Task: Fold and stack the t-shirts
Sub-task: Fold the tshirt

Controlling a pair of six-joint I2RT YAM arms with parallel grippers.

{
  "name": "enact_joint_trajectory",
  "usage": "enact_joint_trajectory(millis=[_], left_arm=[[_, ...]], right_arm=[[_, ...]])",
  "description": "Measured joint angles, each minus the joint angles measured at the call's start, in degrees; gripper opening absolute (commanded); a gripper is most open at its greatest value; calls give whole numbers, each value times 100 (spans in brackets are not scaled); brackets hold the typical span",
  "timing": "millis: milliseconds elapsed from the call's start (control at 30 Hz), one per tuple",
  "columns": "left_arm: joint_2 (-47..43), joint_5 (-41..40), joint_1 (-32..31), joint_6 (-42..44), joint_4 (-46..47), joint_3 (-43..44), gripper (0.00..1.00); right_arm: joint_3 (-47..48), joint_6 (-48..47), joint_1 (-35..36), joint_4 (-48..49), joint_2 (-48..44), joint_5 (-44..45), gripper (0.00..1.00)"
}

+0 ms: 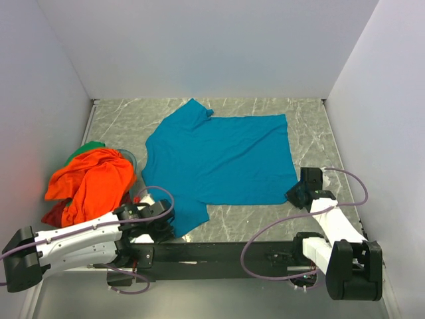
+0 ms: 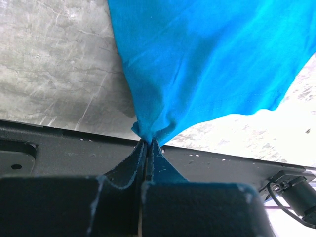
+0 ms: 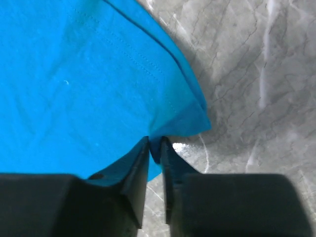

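The grey marbled desk is taken up mostly by the teal t-shirt, which is spread flat and sideways across the middle, one sleeve pointing to the far wall. Off to the left a heap is seen: the orange t-shirt is crumpled on top, with a green one peeking out behind and a red one tucked under its near edge, none of them folded. The teal cloth is judged thin, light and limp. It can be expected to sag and drag between two held points, so corners and stitched hems are the places to be gripped, and both must be lifted together if the fold is to land square. The left arm is laid low along the black base rail, forearm stretched rightward. The right arm is reared up from its base and bent down towards the shirt's near right corner. The left pincer is clenched on the shirt's near left tip, apparently the other sleeve, and the fabric is bunched into a tight peak there. The right pincer is clamped on the hemmed corner, a sliver of cloth being nipped between the tips.
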Motion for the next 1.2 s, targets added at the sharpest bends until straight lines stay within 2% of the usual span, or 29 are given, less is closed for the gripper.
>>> enact_joint_trajectory(millis=[33, 133, 233, 733, 1033, 1100, 1200], left_arm=[[0, -17, 0, -9, -24, 22, 1], [-61, -22, 0, -42, -66, 31, 1], [-175, -15, 0, -81, -131, 31, 1], [-584, 398, -210, -192, -494, 57, 1], [-509, -83, -221, -151, -546, 540, 0], [-372, -280, -155, -55, -531, 745, 0], [-4, -396, 391, 422, -503, 1158, 0]], right_arm=[[0, -7, 0, -9, -13, -9, 14], [0, -13, 0, -101, -127, -33, 6], [0, -28, 0, -282, -356, -26, 2], [57, 107, -11, -1360, -1355, -234, 6], [205, -15, -11, -1401, -1250, -254, 6], [295, -92, -11, -1386, -1106, -284, 6], [387, -195, -11, -1364, -942, -361, 6]])
